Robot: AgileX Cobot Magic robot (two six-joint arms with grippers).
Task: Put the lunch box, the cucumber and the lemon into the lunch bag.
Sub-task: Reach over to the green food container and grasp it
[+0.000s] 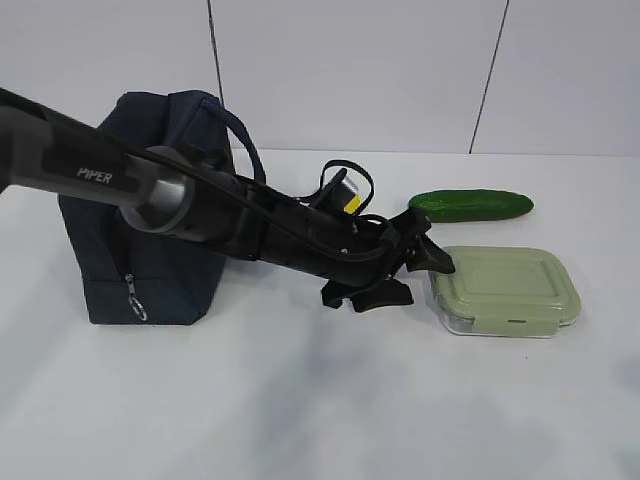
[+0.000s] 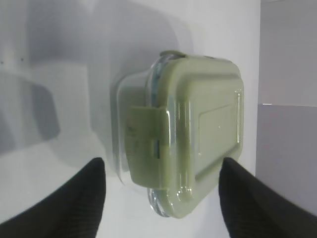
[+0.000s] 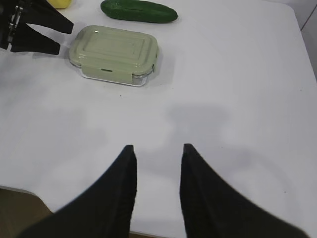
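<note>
The left gripper (image 1: 400, 270) reaches across the table (image 1: 300, 400) toward the box (image 1: 505, 290), its fingers (image 2: 74, 203) spread wide and holding nothing. From the left wrist camera the tips sit on either side of the box's near end, one by the clip side and one by the far edge, though I can't quite tell whether either touches it. The box lies flat on the table with its green lid on. The cucumber (image 1: 470, 204) lies just behind the box, apart from it. The lemon (image 1: 352, 203) shows only as a sliver of yellow behind the left arm, between the bag (image 1: 150, 270) and the cucumber. The bag stands upright at the left, its zipper pull (image 1: 132, 296) hanging on the front face. The right gripper (image 3: 156, 163) hovers over bare table well away from the box, its fingers partly apart and empty.
</note>
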